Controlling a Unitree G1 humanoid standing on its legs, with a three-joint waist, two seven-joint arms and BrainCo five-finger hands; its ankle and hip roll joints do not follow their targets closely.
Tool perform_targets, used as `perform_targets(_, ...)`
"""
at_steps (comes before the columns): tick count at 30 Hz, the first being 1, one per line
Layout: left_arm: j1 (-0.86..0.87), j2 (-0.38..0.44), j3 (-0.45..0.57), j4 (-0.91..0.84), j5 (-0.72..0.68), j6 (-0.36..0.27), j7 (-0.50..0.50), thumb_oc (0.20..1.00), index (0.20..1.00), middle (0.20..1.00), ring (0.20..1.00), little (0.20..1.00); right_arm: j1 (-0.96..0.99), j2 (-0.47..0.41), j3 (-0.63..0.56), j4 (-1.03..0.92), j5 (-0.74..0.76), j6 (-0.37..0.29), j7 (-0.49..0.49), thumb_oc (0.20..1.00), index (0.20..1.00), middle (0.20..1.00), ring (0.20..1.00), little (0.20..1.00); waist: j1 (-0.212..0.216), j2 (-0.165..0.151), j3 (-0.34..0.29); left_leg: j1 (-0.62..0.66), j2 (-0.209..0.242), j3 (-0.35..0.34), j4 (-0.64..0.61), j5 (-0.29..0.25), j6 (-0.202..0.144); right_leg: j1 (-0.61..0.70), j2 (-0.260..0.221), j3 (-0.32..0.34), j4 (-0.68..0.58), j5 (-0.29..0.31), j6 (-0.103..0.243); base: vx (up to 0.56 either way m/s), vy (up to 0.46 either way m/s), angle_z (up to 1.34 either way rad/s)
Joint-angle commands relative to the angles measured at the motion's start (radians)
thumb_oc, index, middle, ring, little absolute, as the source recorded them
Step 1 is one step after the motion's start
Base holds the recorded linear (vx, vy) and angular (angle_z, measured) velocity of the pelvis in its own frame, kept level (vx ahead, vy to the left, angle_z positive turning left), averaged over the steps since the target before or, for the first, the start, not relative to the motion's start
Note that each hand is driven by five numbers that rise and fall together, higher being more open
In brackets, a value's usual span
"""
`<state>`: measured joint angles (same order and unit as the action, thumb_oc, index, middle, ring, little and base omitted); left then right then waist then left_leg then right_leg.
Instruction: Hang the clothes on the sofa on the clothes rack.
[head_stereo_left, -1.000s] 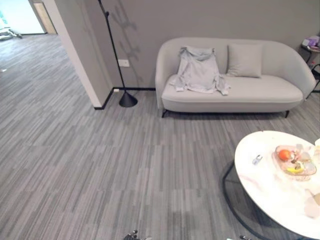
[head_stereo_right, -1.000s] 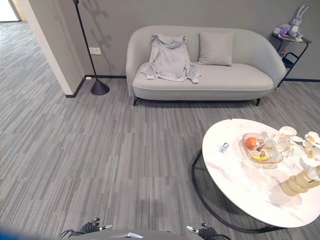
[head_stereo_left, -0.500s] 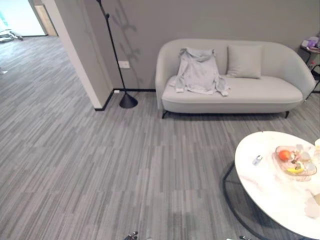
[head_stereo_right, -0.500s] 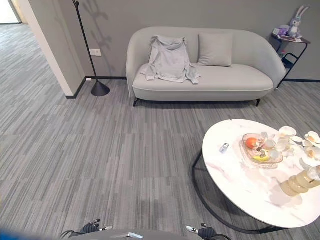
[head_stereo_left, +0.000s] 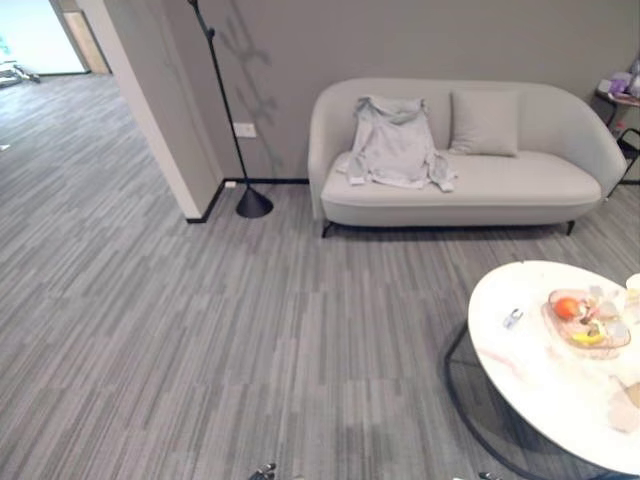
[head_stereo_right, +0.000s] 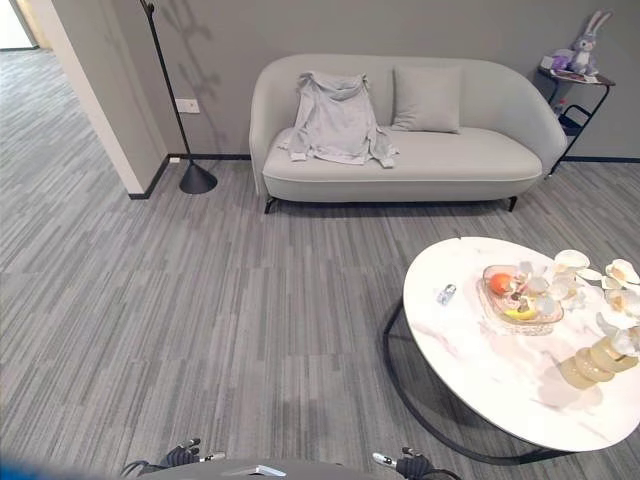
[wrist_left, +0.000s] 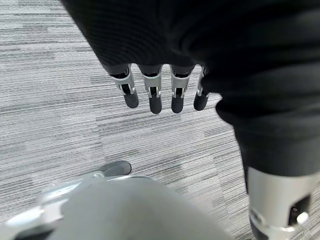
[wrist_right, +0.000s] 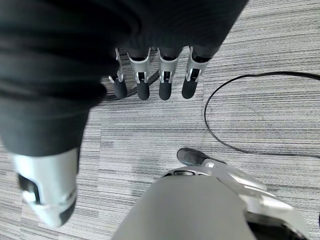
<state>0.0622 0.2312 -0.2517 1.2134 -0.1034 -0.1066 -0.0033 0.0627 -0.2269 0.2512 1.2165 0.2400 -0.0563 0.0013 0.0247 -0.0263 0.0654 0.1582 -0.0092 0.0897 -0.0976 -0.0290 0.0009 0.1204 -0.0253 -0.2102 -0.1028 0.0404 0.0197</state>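
Your shirt (head_stereo_left: 395, 143), pale grey, lies draped over the backrest and seat at the left end of the sofa (head_stereo_left: 520, 185), its sleeves spread on the seat cushion. A square pillow (head_stereo_left: 484, 122) leans against the backrest just beside it. The black pole of the stand (head_stereo_left: 225, 110) rises near the wall corner, left of the sofa, on a round base. A round white table (head_stereo_right: 500, 370) sits nearer to you on the right, with a fruit dish (head_stereo_right: 518, 300) on it. Your left hand (wrist_left: 155, 92) hangs over the grey floor (head_stereo_left: 200, 330) with fingers straight and relaxed, holding nothing. Your right hand (wrist_right: 150, 82) hangs the same way, fingers loose and empty.
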Motion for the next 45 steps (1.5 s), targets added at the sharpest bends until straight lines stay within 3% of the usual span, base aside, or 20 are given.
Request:
perform_targets(1, -0.093, -0.015, -0.040, 0.053, 0.012, -0.028, 0.009, 1.000, 1.000, 1.000, 1.000, 1.000, -0.076, -0.020, 0.019, 0.023, 0.002, -0.013, 0.004, 1.000, 1.000, 1.000, 1.000, 1.000, -0.005, 0.003, 0.030, -0.018, -0.003, 0.019, 0.010, -0.024, -0.022, -0.009, -0.138, 0.021, 0.015, 0.028, 0.157, -0.03, 0.068, -0.05)
perform_targets(5, -0.112, -0.001, -0.036, 0.018, -0.009, -0.025, 0.009, 1.000, 1.000, 1.000, 1.000, 1.000, -0.113, -0.023, 0.027, 0.003, 0.009, -0.012, 0.008, 1.000, 1.000, 1.000, 1.000, 1.000, 0.005, 0.016, 0.079, -0.028, -0.014, 0.017, 0.010, -0.025, 0.020, -0.169, -0.158, 0.063, 0.296, 0.014, 0.171, -0.09, 0.131, -0.18)
perform_targets(8, -0.116, 0.002, -0.039, 0.004, -0.009, -0.022, 0.007, 1.000, 1.000, 1.000, 1.000, 1.000, -0.115, -0.029, 0.023, 0.004, 0.008, -0.009, 0.009, 1.000, 1.000, 1.000, 1.000, 1.000, -0.001, 0.021, 0.112, 0.006, -0.029, 0.011, 0.010, -0.039, 0.049, -0.256, -0.179, 0.073, 0.494, 0.078, 0.177, 0.04, 0.123, -0.21)
perform_targets(11, -0.120, 0.005, -0.039, 0.000, -0.016, -0.021, 0.006, 1.000, 1.000, 1.000, 1.000, 1.000, -0.110, -0.025, 0.017, 0.008, 0.014, -0.008, 0.009, 1.000, 1.000, 1.000, 1.000, 1.000, -0.002, 0.021, 0.123, 0.025, -0.030, 0.006, 0.010, -0.054, 0.051, -0.293, -0.192, 0.065, 0.560, 0.092, 0.177, 0.11, 0.042, 0.11)
perform_targets(14, -0.143, 0.006, -0.051, -0.007, -0.029, -0.028, 0.011, 1.000, 1.000, 1.000, 1.000, 1.000, -0.107, -0.027, 0.006, 0.017, 0.025, -0.009, 0.004, 1.000, 1.000, 1.000, 1.000, 1.000, -0.022, 0.012, 0.125, 0.057, -0.028, -0.024, 0.010, -0.094, 0.029, -0.305, -0.170, 0.055, 0.365, 0.069, 0.164, 0.34, -0.073, 0.19)
perform_targets(16, -0.153, 0.006, -0.056, -0.004, -0.029, -0.031, 0.016, 1.000, 1.000, 1.000, 1.000, 1.000, -0.111, -0.028, 0.004, 0.019, 0.029, -0.010, 0.001, 1.000, 1.000, 1.000, 1.000, 1.000, -0.032, 0.007, 0.128, 0.068, -0.027, -0.036, 0.010, -0.110, 0.020, -0.311, -0.169, 0.055, 0.253, 0.090, 0.171, 0.23, -0.083, 0.17)
perform_targets(17, -0.168, 0.004, -0.061, 0.000, -0.028, -0.034, 0.018, 1.000, 1.000, 1.000, 1.000, 1.000, -0.116, -0.024, 0.001, 0.022, 0.031, -0.007, -0.002, 1.000, 1.000, 1.000, 1.000, 1.000, -0.049, -0.001, 0.130, 0.086, -0.024, -0.051, 0.010, -0.134, 0.004, -0.357, -0.183, 0.045, 0.100, 0.148, 0.198, 0.25, -0.083, 0.06)
perform_targets(23, -0.149, -0.010, -0.061, 0.019, 0.010, -0.039, 0.014, 1.000, 1.000, 1.000, 1.000, 1.000, -0.091, -0.022, -0.020, 0.013, 0.019, -0.006, 0.003, 1.000, 1.000, 1.000, 1.000, 1.000, -0.090, 0.001, 0.103, 0.204, 0.025, -0.084, 0.010, -0.231, -0.045, -0.404, -0.213, -0.087, 0.015, 0.227, 0.236, 0.58, -0.172, 0.08)
perform_targets(26, -0.143, -0.011, -0.059, 0.024, 0.021, -0.035, 0.008, 1.000, 1.000, 1.000, 1.000, 1.000, -0.087, -0.027, -0.022, 0.018, 0.017, -0.009, 0.005, 1.000, 1.000, 1.000, 1.000, 1.000, -0.096, 0.021, 0.085, 0.213, 0.075, -0.081, 0.010, -0.185, -0.072, -0.381, -0.173, -0.093, 0.015, 0.223, 0.216, 0.51, -0.240, 0.66)
perform_targets(27, -0.142, -0.010, -0.057, 0.021, 0.012, -0.032, 0.008, 1.000, 1.000, 1.000, 1.000, 1.000, -0.089, -0.036, -0.023, 0.020, 0.023, -0.013, 0.004, 1.000, 1.000, 1.000, 1.000, 1.000, -0.095, 0.050, 0.074, 0.188, 0.141, -0.081, 0.060, -0.061, -0.107, -0.350, -0.120, -0.073, 0.015, 0.195, 0.185, 0.30, -0.174, 0.74)
perform_targets(28, -0.142, -0.010, -0.057, 0.021, 0.012, -0.032, 0.008, 1.000, 1.000, 1.000, 1.000, 1.000, -0.089, -0.036, -0.023, 0.021, 0.023, -0.013, 0.004, 1.000, 1.000, 1.000, 1.000, 1.000, -0.098, 0.047, 0.071, 0.183, 0.137, -0.084, 0.060, -0.058, -0.106, -0.353, -0.125, -0.074, 0.015, 0.196, 0.186, 0.47, -0.271, 0.39)
perform_targets(30, -0.143, -0.007, -0.062, 0.011, 0.000, -0.031, 0.004, 1.000, 1.000, 1.000, 1.000, 1.000, -0.090, -0.048, -0.023, 0.014, 0.044, -0.023, 0.000, 1.000, 1.000, 1.000, 1.000, 1.000, -0.103, 0.056, 0.061, 0.118, 0.174, -0.087, 0.218, 0.061, -0.137, -0.311, -0.089, -0.062, 0.015, 0.150, 0.142, 0.45, -0.255, 0.16)
perform_targets(31, -0.145, -0.001, -0.061, -0.004, -0.026, -0.032, 0.001, 1.000, 1.000, 1.000, 1.000, 1.000, -0.092, -0.060, -0.021, 0.005, 0.061, -0.030, -0.001, 1.000, 1.000, 1.000, 1.000, 1.000, -0.095, 0.046, 0.074, 0.020, 0.170, -0.095, 0.425, 0.163, -0.139, -0.258, -0.066, -0.048, 0.015, 0.107, 0.103, 0.54, -0.325, 0.22)
perform_targets(33, -0.146, 0.008, -0.049, -0.025, -0.052, -0.038, 0.012, 1.000, 1.000, 1.000, 1.000, 1.000, -0.104, -0.073, -0.013, -0.010, 0.067, -0.035, -0.005, 1.000, 1.000, 1.000, 1.000, 1.000, -0.078, 0.024, 0.095, -0.046, 0.170, -0.074, 0.567, 0.192, -0.107, -0.208, -0.050, -0.027, 0.015, 0.065, 0.069, 0.44, -0.292, -0.17)
perform_targets(35, -0.144, 0.005, -0.039, -0.033, -0.080, -0.040, 0.018, 1.000, 1.000, 1.000, 1.000, 1.000, -0.109, -0.078, 0.000, -0.021, 0.070, -0.035, -0.008, 1.000, 1.000, 1.000, 1.000, 1.000, -0.056, 0.009, 0.112, -0.119, 0.185, -0.026, 0.623, 0.141, -0.080, -0.160, -0.045, -0.007, 0.015, 0.032, 0.058, 0.43, -0.196, -0.52)
perform_targets(36, -0.142, 0.001, -0.032, -0.034, -0.090, -0.042, 0.024, 1.000, 1.000, 1.000, 1.000, 1.000, -0.118, -0.077, 0.008, -0.026, 0.075, -0.039, -0.012, 1.000, 1.000, 1.000, 1.000, 1.000, -0.032, -0.013, 0.127, -0.213, 0.175, 0.006, 0.612, 0.089, -0.065, -0.119, -0.044, 0.013, 0.015, 0.000, 0.057, 0.36, -0.121, -0.28)
perform_targets(41, -0.132, -0.001, -0.026, -0.024, -0.088, -0.041, 0.028, 1.000, 1.000, 1.000, 1.000, 1.000, -0.123, -0.078, 0.020, -0.028, 0.069, -0.042, -0.012, 1.000, 1.000, 1.000, 1.000, 1.000, -0.001, -0.027, 0.137, -0.325, 0.155, 0.049, 0.433, 0.082, -0.065, -0.063, -0.038, 0.028, 0.015, -0.039, 0.066, 0.29, 0.012, -0.22)
perform_targets(42, -0.126, -0.001, -0.022, -0.020, -0.089, -0.040, 0.029, 1.000, 1.000, 1.000, 1.000, 1.000, -0.119, -0.078, 0.026, -0.020, 0.060, -0.043, -0.013, 1.000, 1.000, 1.000, 1.000, 1.000, 0.026, -0.006, 0.131, -0.331, 0.130, 0.028, 0.214, 0.134, -0.079, -0.020, -0.015, 0.036, 0.015, -0.069, 0.076, 0.53, 0.146, -0.06)
perform_targets(44, -0.124, -0.005, -0.018, 0.000, -0.093, -0.041, 0.028, 1.000, 1.000, 1.000, 1.000, 1.000, -0.112, -0.076, 0.030, -0.009, 0.041, -0.047, -0.018, 1.000, 1.000, 1.000, 1.000, 1.000, 0.059, 0.014, 0.121, -0.397, 0.103, -0.059, 0.010, 0.211, -0.113, 0.044, 0.015, 0.056, 0.015, -0.115, 0.077, 0.64, 0.159, -0.32)
perform_targets(45, -0.125, -0.005, -0.021, 0.012, -0.089, -0.039, 0.030, 1.000, 1.000, 1.000, 1.000, 1.000, -0.109, -0.077, 0.028, -0.001, 0.037, -0.047, -0.020, 1.000, 1.000, 1.000, 1.000, 1.000, 0.060, 0.012, 0.121, -0.435, 0.095, -0.075, 0.010, 0.216, -0.126, 0.068, 0.017, 0.067, 0.015, -0.130, 0.075, 0.55, 0.149, -0.37)
